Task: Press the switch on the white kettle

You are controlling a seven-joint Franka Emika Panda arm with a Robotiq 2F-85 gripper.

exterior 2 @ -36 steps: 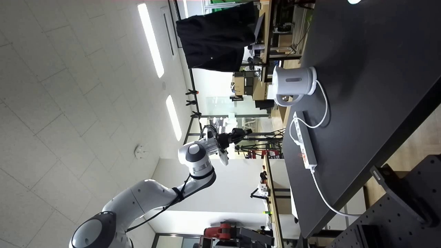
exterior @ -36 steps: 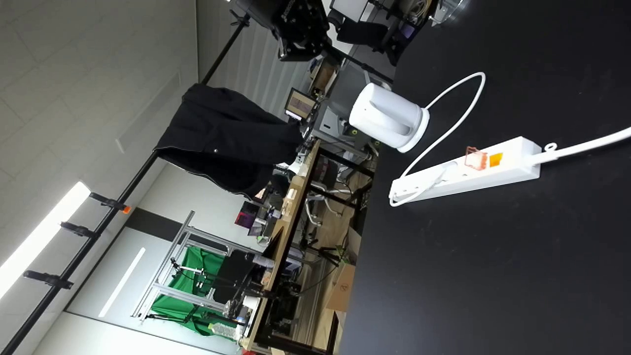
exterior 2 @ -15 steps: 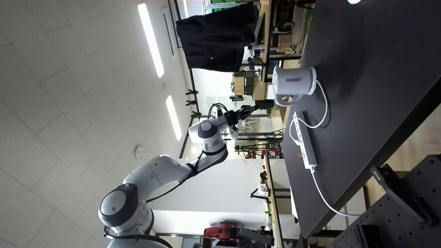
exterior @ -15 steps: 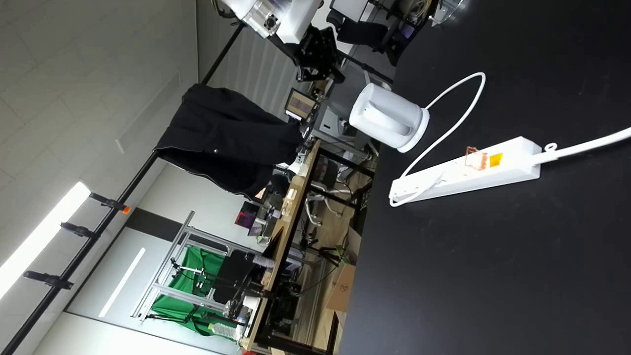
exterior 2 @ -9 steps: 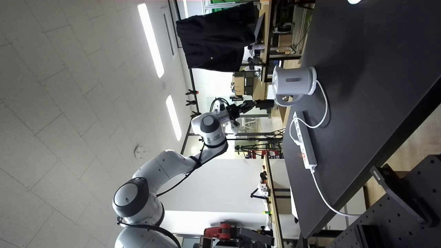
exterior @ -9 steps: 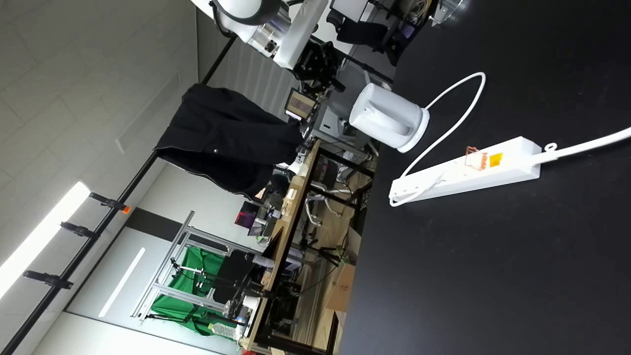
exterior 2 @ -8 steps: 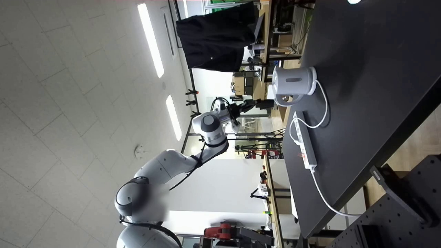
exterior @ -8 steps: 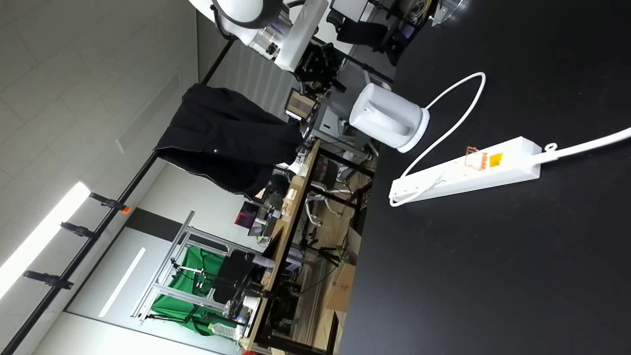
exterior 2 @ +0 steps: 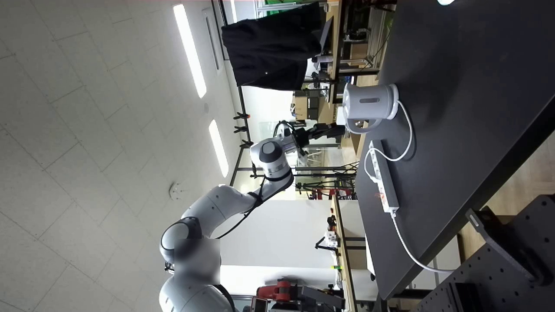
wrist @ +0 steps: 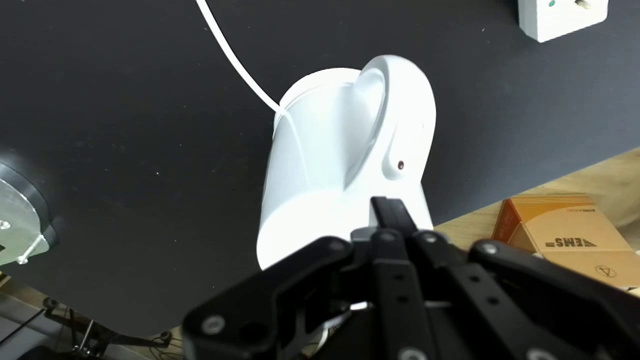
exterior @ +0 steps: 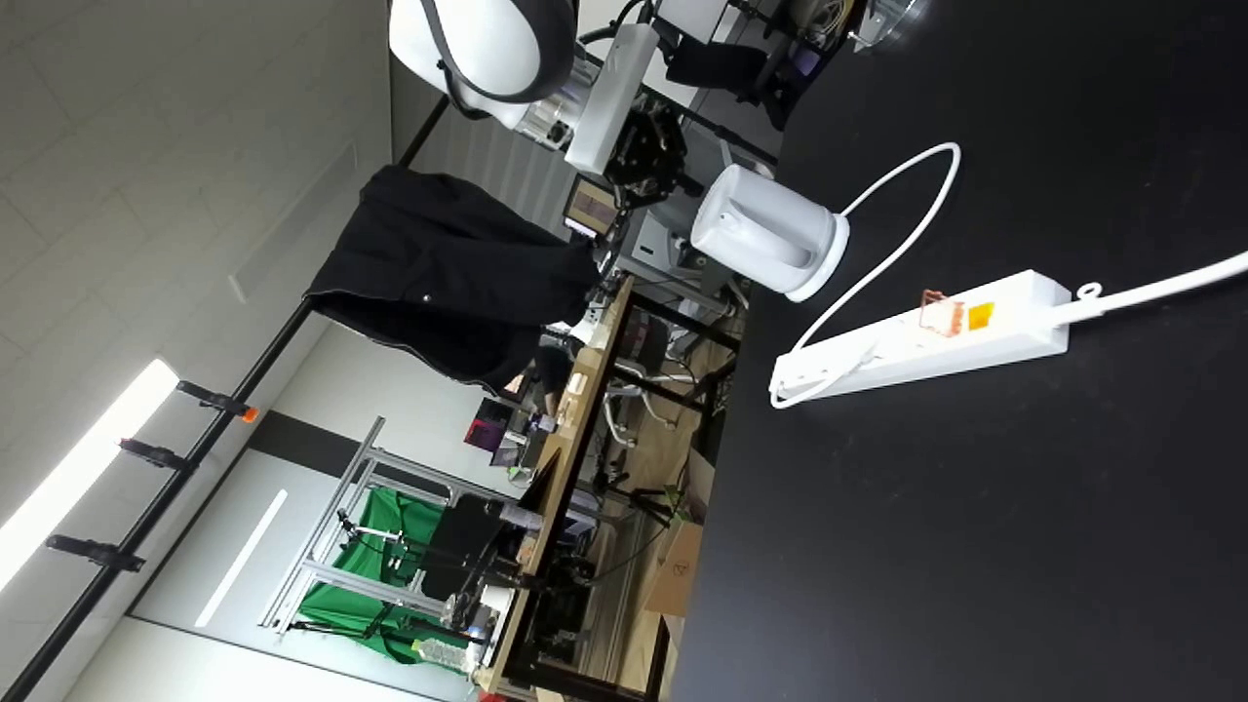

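Observation:
The white kettle (exterior: 765,234) stands upright on its round base on the black table, and also shows in an exterior view (exterior 2: 368,102). In the wrist view the kettle (wrist: 320,150) is seen from above, handle up and right. A small dark red dot (wrist: 400,165) sits in a recess at the handle's top. My gripper (wrist: 390,202) is shut, fingertips together with nothing seen between them, overlapping the kettle's lid just below that dot. In both exterior views the gripper (exterior: 690,187) (exterior 2: 328,127) is close to the kettle's lid end; I cannot tell whether it touches.
A long white power strip (exterior: 936,331) lies on the table near the kettle, joined to it by a looped white cord (exterior: 907,239). The table edge and a cardboard box (wrist: 575,235) beyond it show in the wrist view. A greenish clear object (wrist: 20,215) is at left.
The arm and gripper have come in and down towards the kettle's lid end, more slowly in the last half second. The kettle, cord and power strip have not moved.

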